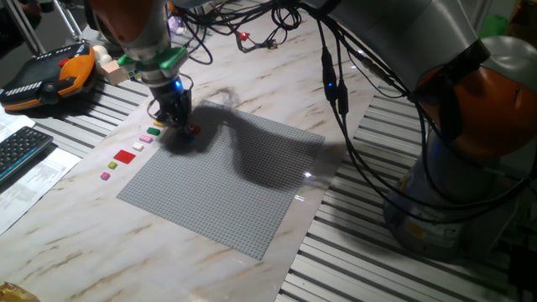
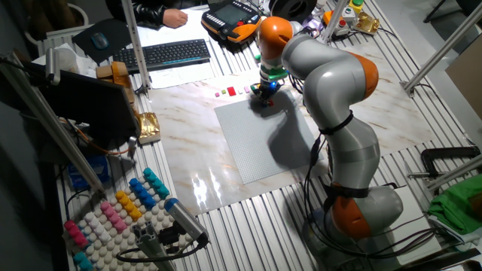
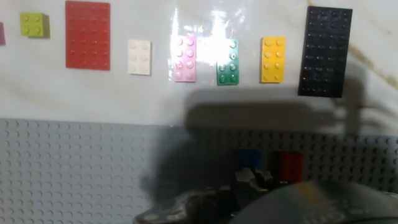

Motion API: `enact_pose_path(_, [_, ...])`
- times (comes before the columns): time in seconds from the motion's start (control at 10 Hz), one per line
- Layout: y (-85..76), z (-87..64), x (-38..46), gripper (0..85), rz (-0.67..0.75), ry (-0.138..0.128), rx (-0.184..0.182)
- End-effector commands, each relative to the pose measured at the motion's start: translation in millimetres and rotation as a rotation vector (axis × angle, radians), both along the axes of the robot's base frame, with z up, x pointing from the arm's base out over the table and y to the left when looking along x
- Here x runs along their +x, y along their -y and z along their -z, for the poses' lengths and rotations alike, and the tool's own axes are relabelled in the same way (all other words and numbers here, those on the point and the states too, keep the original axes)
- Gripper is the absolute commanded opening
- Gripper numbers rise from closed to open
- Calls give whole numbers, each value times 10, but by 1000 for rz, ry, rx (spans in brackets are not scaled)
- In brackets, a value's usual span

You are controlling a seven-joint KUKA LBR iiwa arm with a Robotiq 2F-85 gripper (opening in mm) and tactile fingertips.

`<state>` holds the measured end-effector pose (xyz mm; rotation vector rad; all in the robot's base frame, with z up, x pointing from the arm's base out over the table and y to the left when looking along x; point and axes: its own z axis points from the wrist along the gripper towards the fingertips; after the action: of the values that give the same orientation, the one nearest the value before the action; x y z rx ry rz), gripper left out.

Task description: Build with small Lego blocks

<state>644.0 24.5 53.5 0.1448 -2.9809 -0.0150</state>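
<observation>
While you read the hand view, log this:
Placed: blue brick (image 3: 249, 157) and red brick (image 3: 291, 165) on baseplate (image 3: 74, 168), just ahead of gripper (image 3: 252, 180).
Left: eight loose bricks beyond, including black plate (image 3: 324, 51).
Gripper: grip state cannot be told.

The arm (image 2: 331, 83) is built of fat rounded silver-grey shells with glossy orange bands at the joints; one orange ring sits at the base above the desk (image 2: 188, 128), another at the elbow, and an orange cap crowns the segment nearest the wrist. Black cables (image 1: 352, 126) run loose along the outside of the arm, looping in the air and carrying a small blue light partway down. At the wrist is a green collar (image 1: 159, 60), with a blue glowing spot just under it. Below the collar hangs the tool (image 1: 174, 113), a small, dark, blocky piece; in the hand view it shows only as a blurred dark mass.
</observation>
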Motion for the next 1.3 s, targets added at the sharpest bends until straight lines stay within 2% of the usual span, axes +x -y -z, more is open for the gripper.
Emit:
enact_pose_path(0.0, [26,-118,41,7,0,-6,-1])
enact_pose_path(0.3, [192,-337,150,7,15,11,-23])
enact_pose_path(0.6, [309,-521,142,7,37,31,-46])
enact_pose_path(0.7, [337,-585,128,7,45,28,-49])
enact_pose_path(0.9, [343,-599,116,7,61,35,-58])
enact_pose_path(1.0, [351,-598,127,7,62,51,-65])
enact_pose_path(1.1, [377,-630,125,7,54,62,-74])
enact_pose_path(1.2, [411,-702,124,7,48,60,-77])
